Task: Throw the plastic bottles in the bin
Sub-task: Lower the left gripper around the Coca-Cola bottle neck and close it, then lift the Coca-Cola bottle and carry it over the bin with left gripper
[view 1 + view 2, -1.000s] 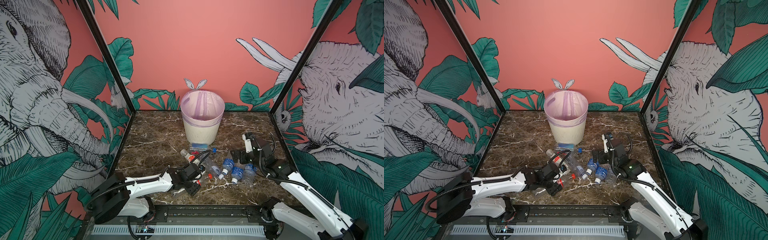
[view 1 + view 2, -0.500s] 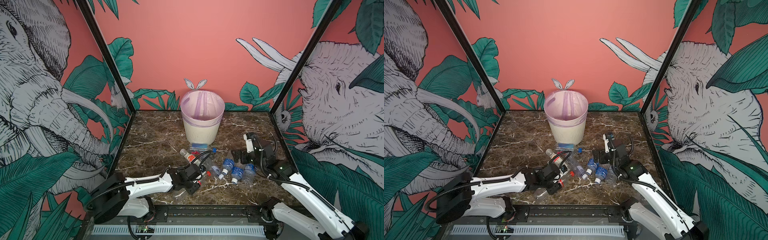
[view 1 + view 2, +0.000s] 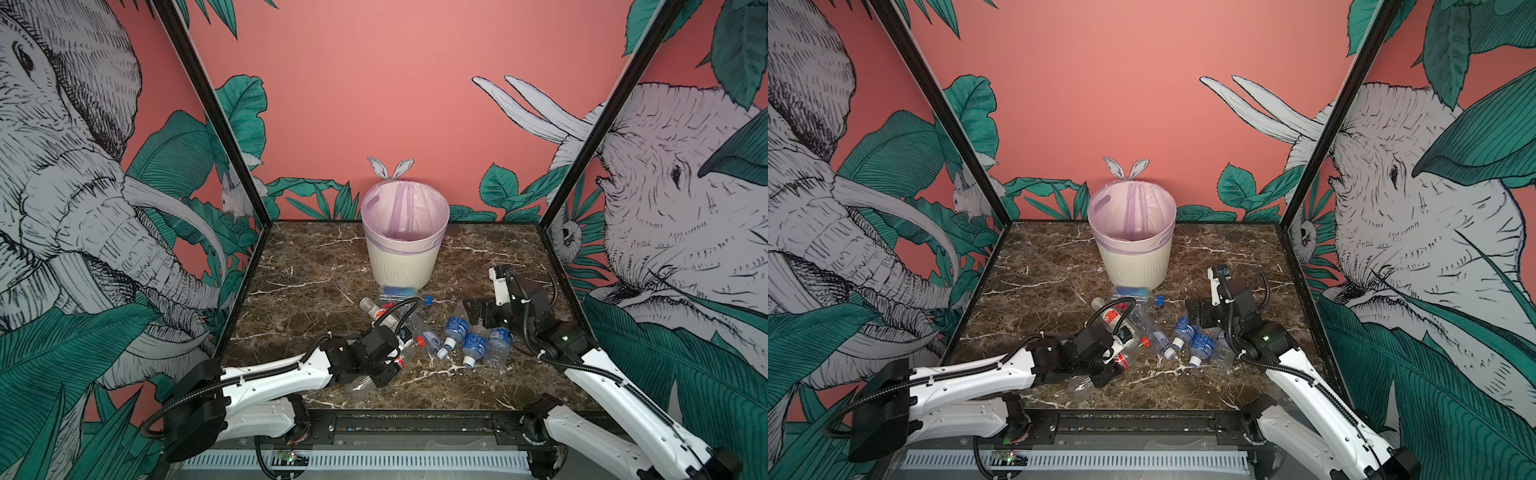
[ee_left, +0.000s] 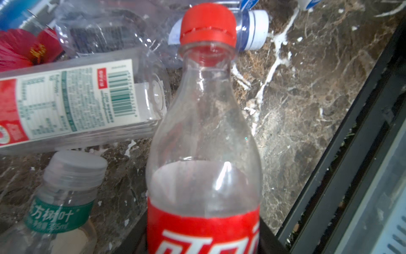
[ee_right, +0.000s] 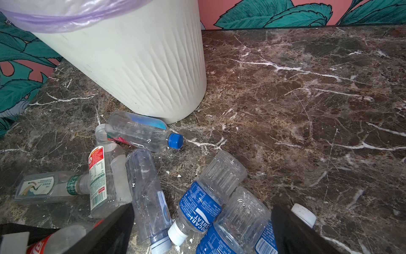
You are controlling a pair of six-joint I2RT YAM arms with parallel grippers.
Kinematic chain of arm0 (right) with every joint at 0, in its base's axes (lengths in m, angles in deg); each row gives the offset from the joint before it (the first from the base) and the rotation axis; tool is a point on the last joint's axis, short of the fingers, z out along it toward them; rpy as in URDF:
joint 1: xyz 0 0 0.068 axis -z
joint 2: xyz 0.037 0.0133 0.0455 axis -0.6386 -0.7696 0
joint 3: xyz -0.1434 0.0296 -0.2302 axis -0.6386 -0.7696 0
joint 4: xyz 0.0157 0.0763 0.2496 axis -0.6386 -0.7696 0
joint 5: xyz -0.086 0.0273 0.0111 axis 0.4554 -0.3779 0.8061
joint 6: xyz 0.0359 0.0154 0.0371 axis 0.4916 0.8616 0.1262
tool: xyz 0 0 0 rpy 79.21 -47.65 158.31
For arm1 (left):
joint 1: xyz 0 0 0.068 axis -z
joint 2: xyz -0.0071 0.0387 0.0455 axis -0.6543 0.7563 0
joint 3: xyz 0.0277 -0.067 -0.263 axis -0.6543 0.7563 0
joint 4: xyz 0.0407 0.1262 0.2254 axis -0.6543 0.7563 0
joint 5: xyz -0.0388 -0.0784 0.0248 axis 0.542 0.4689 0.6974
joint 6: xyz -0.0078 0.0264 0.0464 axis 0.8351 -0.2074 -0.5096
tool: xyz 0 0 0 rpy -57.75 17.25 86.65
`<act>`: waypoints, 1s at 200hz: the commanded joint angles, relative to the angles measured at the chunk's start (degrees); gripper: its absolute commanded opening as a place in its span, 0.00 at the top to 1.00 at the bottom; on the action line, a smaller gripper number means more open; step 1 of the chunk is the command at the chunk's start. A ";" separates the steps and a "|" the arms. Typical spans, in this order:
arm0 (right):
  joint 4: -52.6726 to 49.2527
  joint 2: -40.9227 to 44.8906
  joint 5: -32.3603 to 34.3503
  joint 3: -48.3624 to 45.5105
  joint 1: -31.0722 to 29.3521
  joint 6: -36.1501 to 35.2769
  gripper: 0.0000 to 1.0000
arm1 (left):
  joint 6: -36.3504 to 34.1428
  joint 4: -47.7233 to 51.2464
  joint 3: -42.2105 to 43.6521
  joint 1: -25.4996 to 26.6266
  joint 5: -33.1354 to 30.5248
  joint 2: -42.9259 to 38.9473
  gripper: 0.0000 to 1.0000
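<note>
My left gripper (image 3: 395, 358) (image 4: 203, 242) is closing on a clear plastic bottle (image 4: 204, 132) with a red label and a red cap (image 3: 420, 340), low near the table's front. My right gripper (image 3: 478, 313) (image 5: 202, 233) stands open over three blue-labelled bottles (image 3: 473, 345) (image 5: 204, 204), holding nothing. Its dark fingers (image 5: 114, 231) frame them. More plastic bottles lie in a heap between the arms, one with a blue cap (image 5: 142, 134) against the foot of the bin (image 3: 405, 245) (image 3: 1133, 249) (image 5: 131, 66). The bin stands upright at the back middle.
A green-labelled bottle (image 4: 66, 198) and a red-and-white-labelled one (image 4: 72, 99) lie beside the red-capped bottle. That bottle's clear lower end shows under the left wrist by the black front rail (image 3: 415, 415). Painted walls close in the brown marble table (image 3: 316, 266) on three sides.
My left gripper is closing on the red-capped bottle. The right arm has hardly moved and stays open.
</note>
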 commanded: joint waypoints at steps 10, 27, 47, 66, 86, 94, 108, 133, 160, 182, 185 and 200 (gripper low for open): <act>1.28 1.43 0.47 -1.22 0.18 1.06 0.01 | -0.76 1.57 -2.46 0.28 -3.62 -5.75 0.47; 2.05 2.07 0.45 -1.80 0.20 1.91 0.02 | -0.74 1.27 -2.75 0.27 -5.12 -8.93 0.47; 2.32 2.07 0.43 -2.00 0.18 2.36 0.02 | -0.58 0.78 -2.92 0.24 -6.93 -12.50 0.47; 2.41 2.02 0.42 -2.16 0.27 2.56 0.02 | 0.10 0.91 -3.08 0.26 -9.15 -15.85 0.48; 2.73 1.93 0.47 -2.29 0.26 2.67 0.02 | 0.88 1.77 -3.10 0.30 -11.93 -19.50 0.49; 2.96 1.69 0.41 -2.29 0.20 2.65 0.02 | 1.13 1.89 -2.86 0.28 -13.11 -21.27 0.49; 3.31 1.25 0.21 -2.29 0.26 2.79 0.03 | 1.44 2.00 -2.23 0.28 -15.68 -24.56 0.49; 3.86 0.62 0.03 -2.27 0.27 2.74 0.03 | 1.71 3.61 -2.40 0.32 -19.45 -29.46 0.50; 4.52 0.00 -0.23 -2.21 0.21 2.83 0.03 | 1.57 5.31 -3.42 0.28 -21.89 -33.44 0.50; 5.12 -0.45 -0.45 -2.28 0.22 2.83 0.03 | 1.40 6.77 -4.95 0.27 -23.59 -35.07 0.50; 5.22 -0.49 -0.53 -2.34 0.22 2.83 0.03 | 1.36 6.92 -5.16 0.32 -23.71 -35.24 0.50; 5.60 -0.80 -0.71 -2.38 0.17 2.83 0.03 | 1.31 7.46 -6.07 0.27 -24.82 -35.99 0.51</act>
